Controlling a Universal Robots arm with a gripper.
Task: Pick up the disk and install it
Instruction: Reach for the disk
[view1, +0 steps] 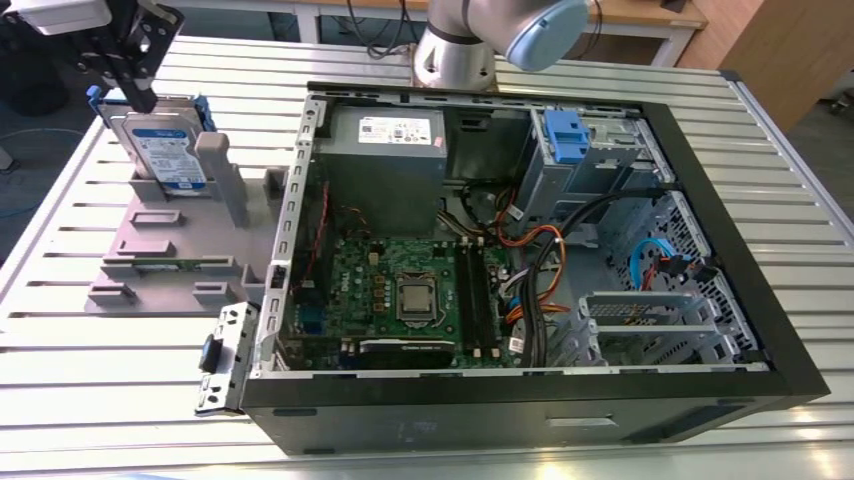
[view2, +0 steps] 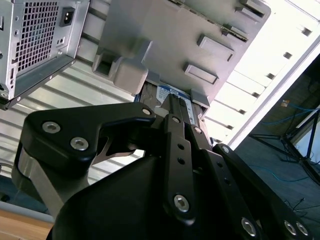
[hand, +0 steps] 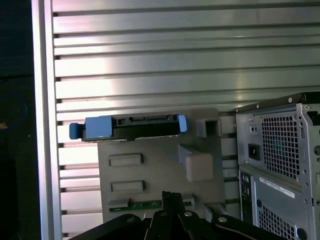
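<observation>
Hanging in the upper left of the exterior view, the black two-fingered hand (view1: 138, 98) sits just above the flat silver-grey disk (view1: 163, 150) with its white-and-blue label and blue plastic carrier. The hand's tips are drawn together with nothing held between them, and they are near the disk's top edge without gripping it. The disk stands upright on its edge in a slot of the grey plastic stand (view1: 160, 240) with upright posts. In the first wrist view the disk (hand: 130, 127) shows edge-on on the stand (hand: 150, 175). The stand lies on the slatted aluminium surface (view1: 134, 400), just beside the open black tower computer case (view1: 747, 330) filling the centre and right. Inside the case are a grey power supply box (view1: 387, 140) and a blue-tabbed silver drive cage (view1: 567, 135).
</observation>
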